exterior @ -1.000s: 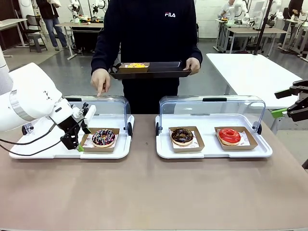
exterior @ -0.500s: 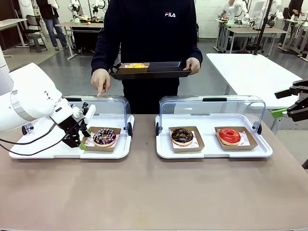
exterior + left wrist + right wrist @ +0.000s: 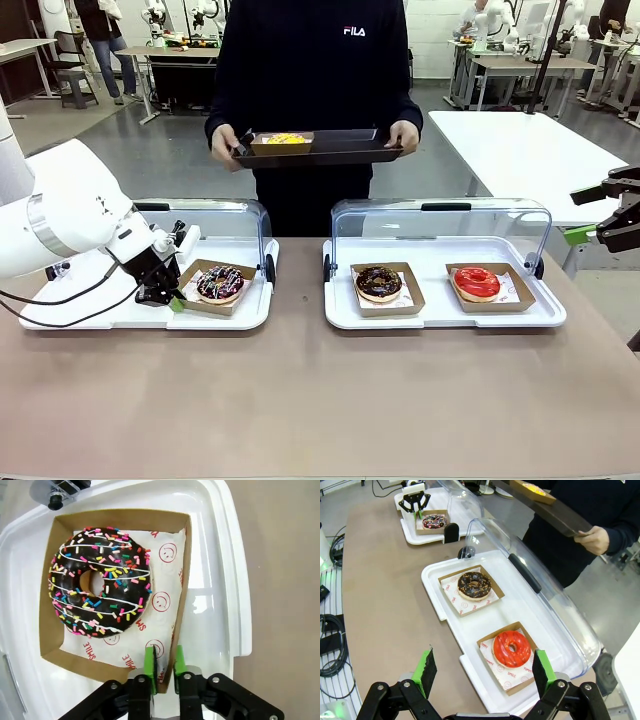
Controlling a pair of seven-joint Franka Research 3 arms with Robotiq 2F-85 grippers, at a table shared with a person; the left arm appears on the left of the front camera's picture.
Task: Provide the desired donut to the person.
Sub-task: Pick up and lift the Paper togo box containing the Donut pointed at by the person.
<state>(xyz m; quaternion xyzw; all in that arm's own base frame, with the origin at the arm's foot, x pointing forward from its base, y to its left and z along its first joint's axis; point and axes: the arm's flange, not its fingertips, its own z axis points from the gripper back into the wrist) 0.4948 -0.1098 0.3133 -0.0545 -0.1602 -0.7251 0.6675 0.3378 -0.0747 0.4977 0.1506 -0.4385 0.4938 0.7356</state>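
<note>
A chocolate donut with coloured sprinkles [image 3: 219, 283] [image 3: 100, 595] lies in a brown cardboard box [image 3: 183, 595] on the left white tray [image 3: 100, 312]. My left gripper [image 3: 172, 298] [image 3: 164, 667] is shut on that box's near wall, one green pad inside and one outside. The person [image 3: 310, 70] in the black sweatshirt stands across the table, both hands on a black tray [image 3: 340, 152] that carries a boxed yellow donut [image 3: 282, 141]. My right gripper [image 3: 582, 215] [image 3: 484, 672] hangs open off the table's right side, with nothing between its fingers.
The right white tray [image 3: 440, 315] holds a chocolate donut [image 3: 379, 282] [image 3: 474, 585] with small golden-brown bits and a red glazed donut [image 3: 477, 282] [image 3: 511, 648], each boxed. Clear lids [image 3: 232, 215] [image 3: 440, 215] stand raised behind both trays. Bare brown tabletop [image 3: 320, 400] spreads in front.
The person's hand that pointed down at the left case has gone back to the black tray. My left gripper has shifted the sprinkle donut's box slightly right.
</note>
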